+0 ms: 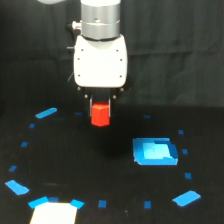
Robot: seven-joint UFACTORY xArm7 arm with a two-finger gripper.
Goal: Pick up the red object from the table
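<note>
The red object [100, 115] is a small red-orange block sitting directly under the white gripper body, left of centre in the exterior view. My gripper [100, 103] comes straight down onto it. Its short dark fingers [90, 99] press against both sides of the block's top, so the gripper is shut on the block. The block's lower half shows below the fingers. I cannot tell whether its base touches the black table [75, 160] or hangs just above it.
A larger blue square patch [155, 151] lies on the table toward the exterior view's right. Small blue tape marks ring the area, such as one at the left [46, 113]. A pale rectangular patch [54, 214] sits at the bottom edge.
</note>
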